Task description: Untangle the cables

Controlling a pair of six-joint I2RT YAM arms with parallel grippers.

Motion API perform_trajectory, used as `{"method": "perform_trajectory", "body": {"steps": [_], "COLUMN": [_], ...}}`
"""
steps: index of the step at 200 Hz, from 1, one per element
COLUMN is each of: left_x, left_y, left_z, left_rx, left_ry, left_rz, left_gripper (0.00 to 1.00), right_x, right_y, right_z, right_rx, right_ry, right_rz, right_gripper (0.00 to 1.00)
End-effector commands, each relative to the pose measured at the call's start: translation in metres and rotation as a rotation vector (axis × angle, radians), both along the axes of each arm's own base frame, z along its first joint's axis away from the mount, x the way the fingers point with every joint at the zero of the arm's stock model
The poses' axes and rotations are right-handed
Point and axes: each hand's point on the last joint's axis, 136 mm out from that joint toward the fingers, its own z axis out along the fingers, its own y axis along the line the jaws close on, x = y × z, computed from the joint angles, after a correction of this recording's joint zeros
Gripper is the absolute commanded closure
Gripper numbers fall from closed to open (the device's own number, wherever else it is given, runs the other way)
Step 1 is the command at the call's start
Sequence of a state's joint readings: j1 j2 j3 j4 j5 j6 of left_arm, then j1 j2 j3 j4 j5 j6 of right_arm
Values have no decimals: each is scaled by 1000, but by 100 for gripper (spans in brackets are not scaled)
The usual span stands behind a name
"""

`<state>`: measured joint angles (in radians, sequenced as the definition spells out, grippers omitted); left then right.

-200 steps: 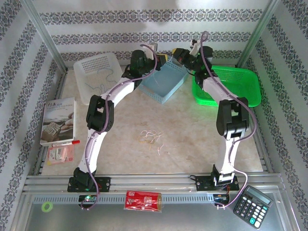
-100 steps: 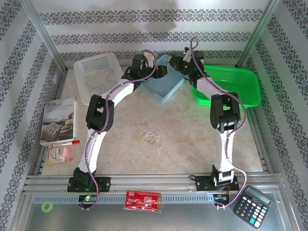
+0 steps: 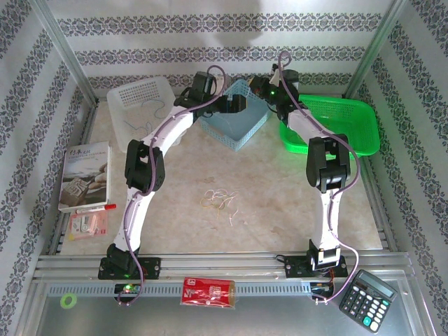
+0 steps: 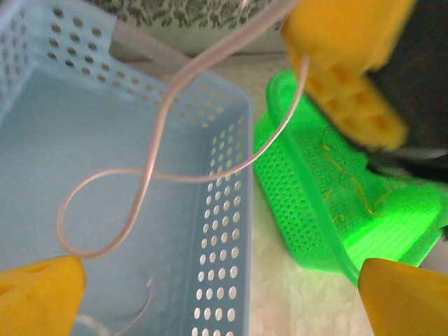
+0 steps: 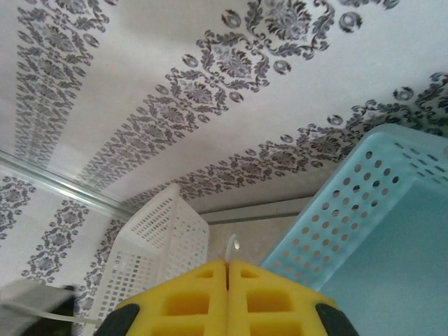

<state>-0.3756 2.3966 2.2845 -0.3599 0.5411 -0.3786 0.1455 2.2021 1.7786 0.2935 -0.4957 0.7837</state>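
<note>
White basket (image 3: 143, 112): sitting at 10 o'clock on the surface (image 3: 280, 182), holding a few dark wires.
Left pincer (image 4: 224, 294): standing wide apart, gripping nothing, hovering over the blue basket (image 4: 224, 210) at 12 o'clock.
Pale wire (image 4: 148, 171): dangling in a loop above the blue basket's floor.
Right pincer (image 5: 227, 269): clenching the wire's top end.
Green basket (image 4: 308, 196): lying at 2 o'clock, carrying yellow-green strands.
Tangle (image 3: 218, 201): the rest of the cables, lying mid-surface toward 6 o'clock.
Doing it well: probably lowering the loop fully inside the blue walls before letting go, so the springy wire is not flicking over the rim.
</note>
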Motion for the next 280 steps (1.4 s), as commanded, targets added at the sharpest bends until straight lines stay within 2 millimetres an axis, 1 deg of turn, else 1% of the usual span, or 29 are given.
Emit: {"method": "perform_trajectory", "body": {"steps": [1, 45, 77, 92, 126, 140, 149, 162, 176, 187, 194, 206, 217, 224, 237, 245, 262, 264, 272, 280], "left_x": [-9, -7, -4, -3, 2, 4, 5, 6, 5, 6, 7, 10, 11, 11, 11, 9, 8, 8, 6, 5], "left_y": [23, 50, 52, 53, 56, 52, 45, 32, 14, 9, 8, 10, 10, 11, 10, 10, 12, 12, 13, 14], "left_z": [-8, -12, -10, -9, -7, -4, 1, 11, 30, 42, 46, 49, 50, 53, 50, 47, 37, 35, 30, 25], "left_rx": [122, 245, 254, 251, 251, 225, 179, 88, -46, -126, -155, -186, -209, -215, -208, -197, -169, -164, -145, -127], "left_ry": [69, 73, 62, 59, 44, 39, 33, 23, 4, 0, 3, 12, 22, 21, 28, 32, 52, 54, 62, 66], "left_rz": [46, 158, 173, 181, 206, 208, 191, 154, 84, 61, 61, 68, 64, 60, 51, 45, 46, 45, 43, 41], "left_gripper": [0, 0, 0, 0, 0, 0, 0, 0, 0, 0, 0, 0, 0, 0, 0, 0, 0, 0, 0, 0], "right_x": [6, 7, 8, 8, 5, 3, 2, 2, 1, 0, 1, 2, 3, 4, 6, 7, 9, 10, 12, 14], "right_y": [-16, -35, -48, -62, -95, -101, -102, -103, -106, -109, -111, -109, -103, -95, -81, -69, -46, -43, -33, -25], "right_z": [14, 15, 25, 26, 43, 47, 50, 50, 49, 48, 47, 49, 53, 55, 58, 59, 53, 49, 45, 36], "right_rx": [-26, -31, -34, -43, -18, -14, -18, -25, -34, -34, -29, -12, 7, 19, 35, 37, 22, 19, 14, 9], "right_ry": [-38, -34, -49, -44, -81, -90, -95, -94, -92, -89, -88, -92, -102, -108, -114, -116, -108, -100, -94, -77], "right_rz": [-48, -106, -144, -196, -292, -310, -313, -315, -328, -334, -335, -318, -281, -248, -197, -166, -124, -120, -106, -95], "right_gripper": [100, 100, 100, 100, 100, 100, 100, 100, 100, 100, 100, 100, 100, 100, 100, 100, 100, 100, 100, 100]}}
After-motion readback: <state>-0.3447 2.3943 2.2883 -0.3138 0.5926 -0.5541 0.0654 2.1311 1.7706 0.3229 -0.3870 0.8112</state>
